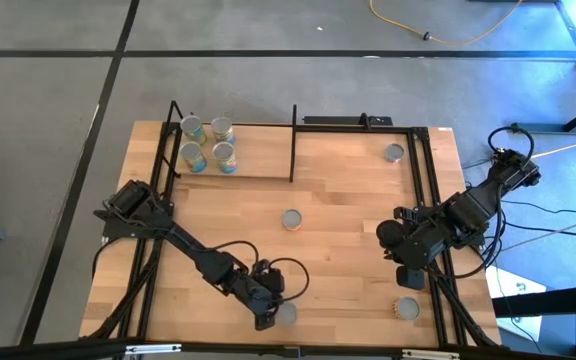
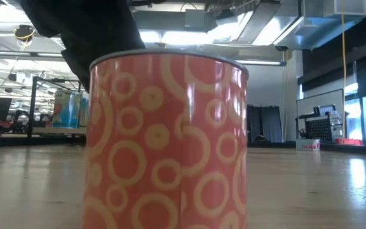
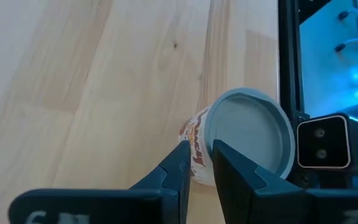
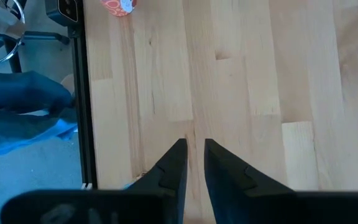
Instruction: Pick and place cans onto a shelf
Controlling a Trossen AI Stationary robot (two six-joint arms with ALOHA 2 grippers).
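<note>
Orange can [image 2: 167, 140] fills the low view, standing upright on the tabletop [image 1: 338, 270], lid up, so its long axis runs straight up and down. It is well apart from the shelf [image 1: 263, 155], at the tabletop edge opposite the shelf.

My left jaws [image 3: 199, 149] sit just beside this can, on its shelf-ward side, not around it. The tips reach its rim and its body lies just past them, away from the shelf. They stand nearly closed, only a thin slit between them, holding nothing. I judge they must spread wider than the can and shift onto it before any grip, closing across its round side.

My right jaws [image 4: 194, 144] wait well apart from the shelf over bare wood, also nearly closed and empty. My left arm is clearly the nearer one to this can.

Four cans [image 1: 208, 143] already stand on the shelf.
</note>
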